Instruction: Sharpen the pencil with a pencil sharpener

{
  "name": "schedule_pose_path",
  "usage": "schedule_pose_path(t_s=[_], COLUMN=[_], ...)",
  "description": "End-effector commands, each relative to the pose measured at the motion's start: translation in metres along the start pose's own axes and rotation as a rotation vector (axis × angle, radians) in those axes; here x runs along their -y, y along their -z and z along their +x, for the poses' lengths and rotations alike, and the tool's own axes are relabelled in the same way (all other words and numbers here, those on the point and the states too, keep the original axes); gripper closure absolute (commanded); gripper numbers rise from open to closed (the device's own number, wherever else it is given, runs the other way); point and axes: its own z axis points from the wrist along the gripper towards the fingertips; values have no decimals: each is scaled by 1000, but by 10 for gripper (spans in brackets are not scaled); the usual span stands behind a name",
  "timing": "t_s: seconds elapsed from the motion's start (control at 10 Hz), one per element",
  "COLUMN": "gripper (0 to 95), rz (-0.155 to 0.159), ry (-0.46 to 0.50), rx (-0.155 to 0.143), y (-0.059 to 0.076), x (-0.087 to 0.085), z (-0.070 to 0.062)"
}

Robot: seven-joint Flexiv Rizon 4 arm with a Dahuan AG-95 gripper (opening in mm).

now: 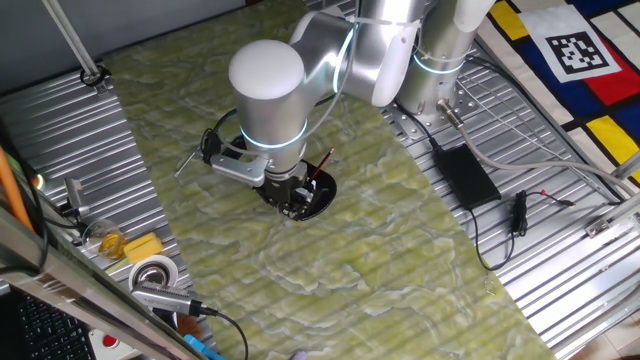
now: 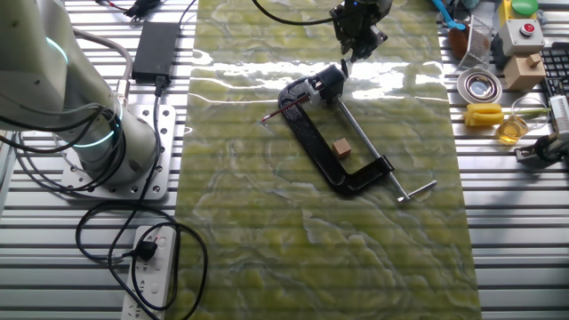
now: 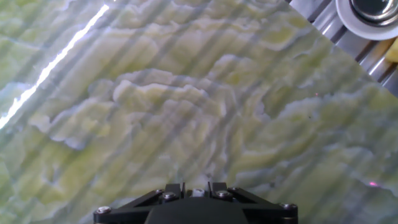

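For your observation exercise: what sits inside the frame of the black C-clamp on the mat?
Inside the black C-clamp, a small brown block lies on the green mat. The dark red pencil pokes out at its upper end; what holds it is unclear.

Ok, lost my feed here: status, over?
Gripper hovering, jaws unclear. Pencil lying at the clamp head, not gripped. Nothing seen blocking.

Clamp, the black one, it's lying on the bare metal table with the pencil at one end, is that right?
Not quite. The clamp lies on the green mat, not on bare metal, as the other fixed view shows. The pencil is indeed at one end of it.
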Motion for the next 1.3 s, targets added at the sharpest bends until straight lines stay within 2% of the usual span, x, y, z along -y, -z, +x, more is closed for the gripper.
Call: schedule_pose_path(t_s=[0.1, 1.1, 1.2, 1.3], gripper=[760, 760, 950, 950], rz=[2, 3, 2, 1], ry=[0, -42, -49, -56], rx=[0, 6, 6, 6], y=[-1, -7, -7, -7], x=[0, -1, -1, -2], z=[0, -1, -1, -1])
